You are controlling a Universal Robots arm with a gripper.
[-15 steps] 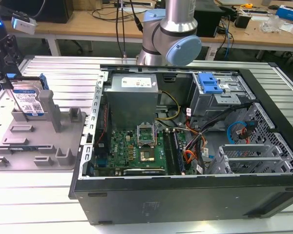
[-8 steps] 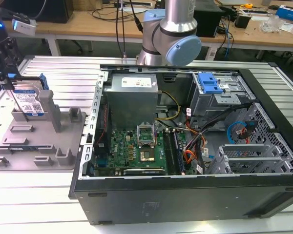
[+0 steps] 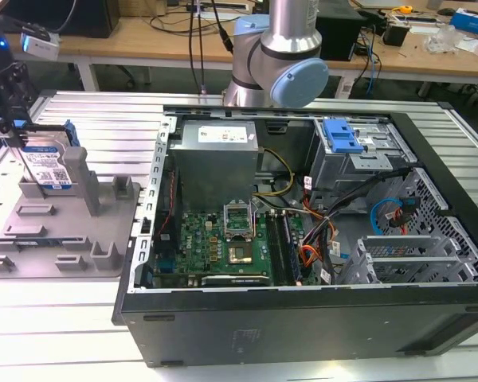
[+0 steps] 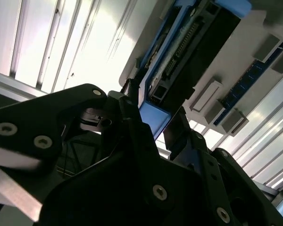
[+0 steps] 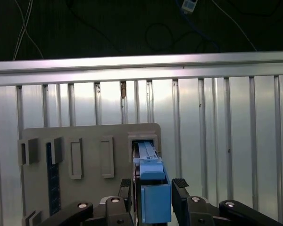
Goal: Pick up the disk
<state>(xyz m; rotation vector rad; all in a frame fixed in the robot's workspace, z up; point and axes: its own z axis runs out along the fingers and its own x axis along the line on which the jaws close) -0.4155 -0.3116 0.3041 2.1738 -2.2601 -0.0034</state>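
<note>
- In the exterior view we are seeing the gripper (image 3: 16, 127) hanging over the grey fixture (image 3: 80, 231) at the exterior view's left, beside the open computer case (image 3: 303, 318); the disk (image 3: 49, 171) is standing on edge among the fixture's posts, its top edge reaching up to the gripper.
- In the second wrist view we are seeing the black fingers (image 4: 134, 132) pressing on the disk's (image 4: 188, 42) blue end from both sides.
- In the first wrist view we are seeing the gripper (image 5: 153, 186) narrowed to the disk's (image 5: 153, 202) thickness and clamping it; the slatted table (image 5: 226, 141) is lying beneath.

Blue-railed disk (image 3: 45, 163), white-blue label (image 3: 52, 177), grey fixture (image 3: 68, 235), black tool (image 5: 153, 188)
</note>
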